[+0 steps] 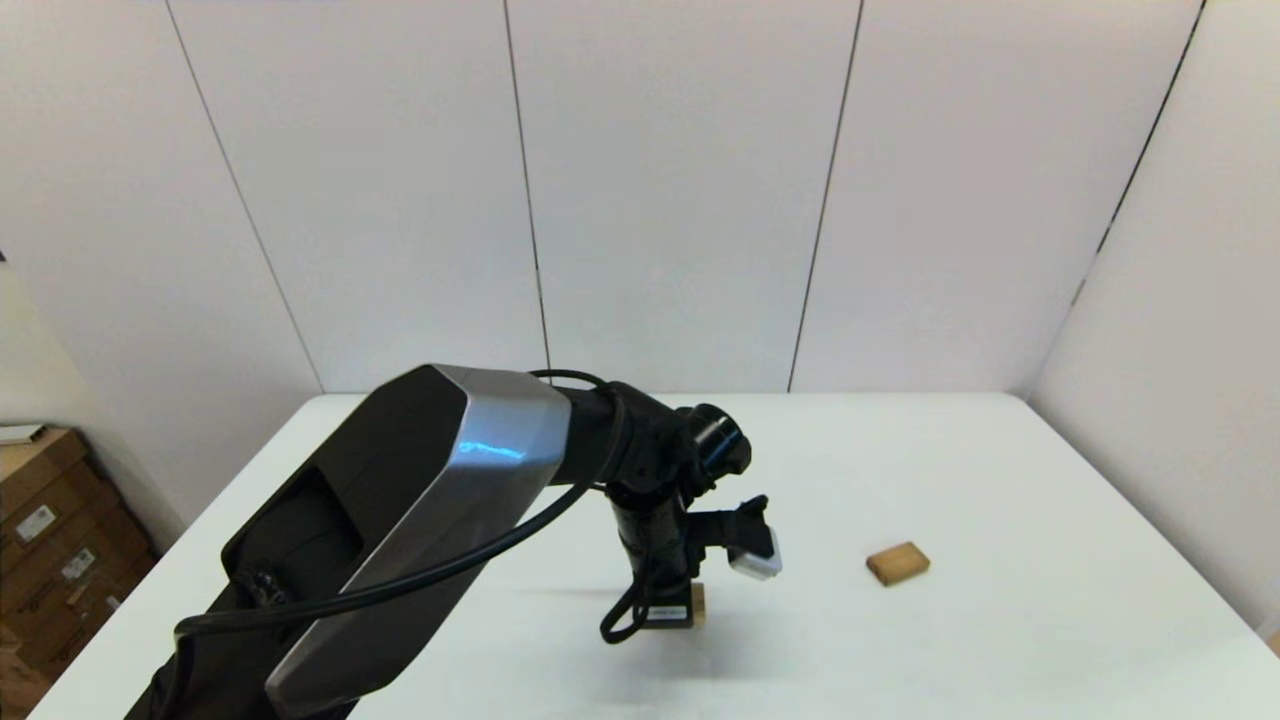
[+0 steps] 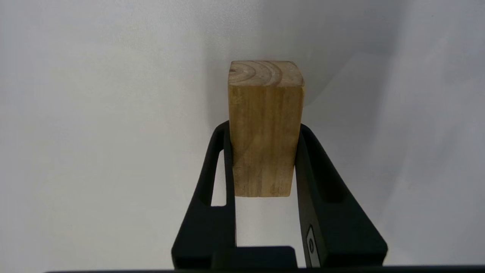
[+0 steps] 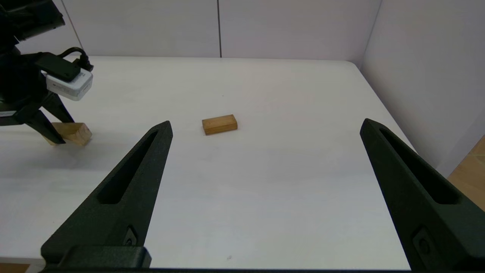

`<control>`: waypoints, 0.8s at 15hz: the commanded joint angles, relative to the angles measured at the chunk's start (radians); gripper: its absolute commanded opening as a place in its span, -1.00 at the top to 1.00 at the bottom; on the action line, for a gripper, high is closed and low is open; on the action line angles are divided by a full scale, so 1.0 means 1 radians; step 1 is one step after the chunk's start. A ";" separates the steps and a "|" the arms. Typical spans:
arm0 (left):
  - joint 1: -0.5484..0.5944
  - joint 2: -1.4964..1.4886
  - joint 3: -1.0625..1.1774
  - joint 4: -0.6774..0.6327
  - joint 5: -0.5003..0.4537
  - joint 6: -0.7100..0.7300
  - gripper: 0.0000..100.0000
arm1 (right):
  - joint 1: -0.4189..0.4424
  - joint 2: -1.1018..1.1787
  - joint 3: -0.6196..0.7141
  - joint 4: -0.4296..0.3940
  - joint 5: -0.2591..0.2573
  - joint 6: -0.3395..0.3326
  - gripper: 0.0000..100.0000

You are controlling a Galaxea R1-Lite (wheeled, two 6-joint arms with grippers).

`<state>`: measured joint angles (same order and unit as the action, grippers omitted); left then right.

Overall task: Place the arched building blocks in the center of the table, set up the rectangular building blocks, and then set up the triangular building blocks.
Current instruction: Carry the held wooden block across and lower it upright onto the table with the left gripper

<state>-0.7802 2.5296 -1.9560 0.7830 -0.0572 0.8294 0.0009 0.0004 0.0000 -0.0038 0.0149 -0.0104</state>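
Observation:
My left gripper point(image 1: 672, 610) point(image 2: 263, 129) is shut on a light-wood block point(image 2: 265, 129), the arched building block point(image 1: 698, 603) point(image 3: 71, 132); its notch is hidden. It is held low, at or just above the white table point(image 1: 1000, 480), near the middle of the front. The rectangular building block point(image 1: 897, 563) point(image 3: 219, 124), a flat tan slab, lies flat to the right of it. My right gripper point(image 3: 266, 124) hovers open and empty over the table's near right side, short of the slab. The triangular building block is out of view.
White wall panels point(image 1: 680, 200) stand close behind and to the right of the table. Cardboard boxes point(image 1: 45, 520) sit on the floor off its left edge. My bulky left arm point(image 1: 400, 540) crosses the front left of the head view.

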 commanded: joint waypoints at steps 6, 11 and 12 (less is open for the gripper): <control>-0.005 0.003 -0.003 0.002 0.002 0.008 1.00 | -0.001 -0.002 0.000 -0.001 0.000 0.000 -1.00; -0.005 0.001 -0.003 0.004 0.004 0.008 -1.00 | 0.001 -0.002 0.000 -0.001 0.000 0.000 -1.00; -0.005 -0.002 -0.003 0.002 0.004 0.008 -1.00 | 0.001 -0.002 0.000 -0.001 0.000 0.000 -1.00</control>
<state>-0.7855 2.5315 -1.9589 0.7817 -0.0532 0.8328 0.0009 0.0004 0.0000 -0.0038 0.0147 -0.0104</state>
